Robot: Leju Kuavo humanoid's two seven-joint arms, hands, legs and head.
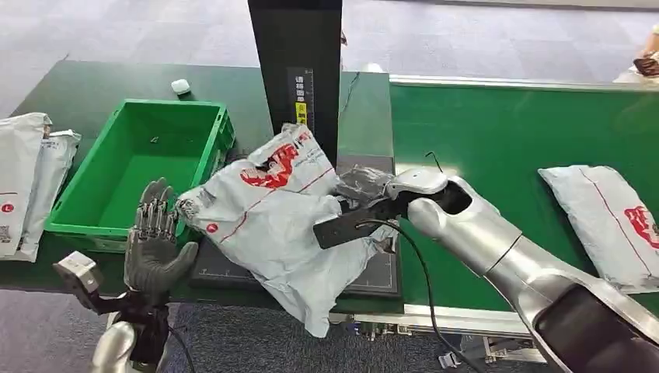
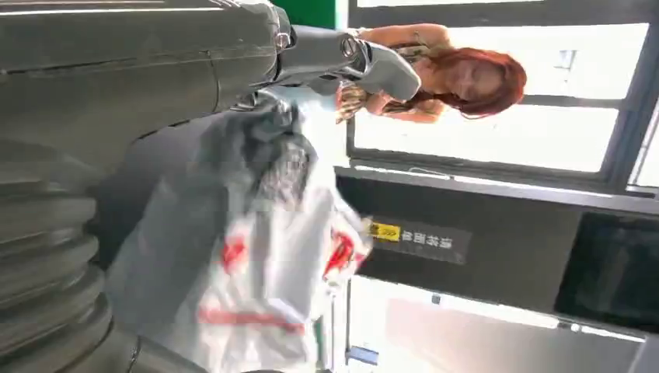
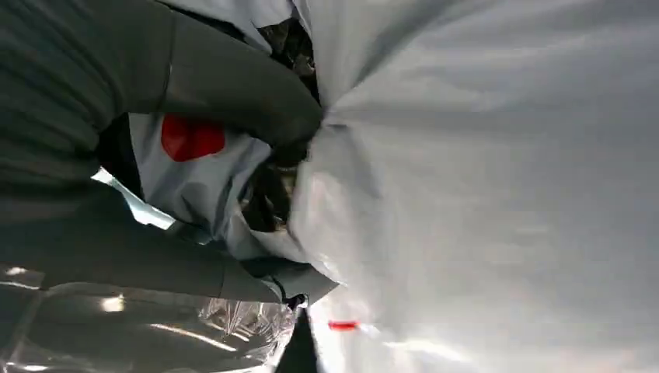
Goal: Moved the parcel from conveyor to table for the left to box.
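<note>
Your right hand [image 1: 365,203] gripped the parcel [image 1: 276,217] over the dark scale plate [image 1: 381,272] between the conveyor [image 1: 497,132] and the green bin [image 1: 148,155]; transfer step looked nearly done, with release onto the table [image 1: 70,85] due next. Your left hand [image 1: 155,241] waited open beside it, holding nothing. Grey carpet [image 1: 466,31] lay beyond, and another bag [image 1: 614,217] sat on the belt.

Your head view looks forward and down from high over the dark green surface [image 1: 78,85]. Both wrist views sit close behind their robot hands, turned sideways, and share with it the crumpled grey plastic mailer parcel with red print [image 1: 268,210] near the middle of the head view.
</note>
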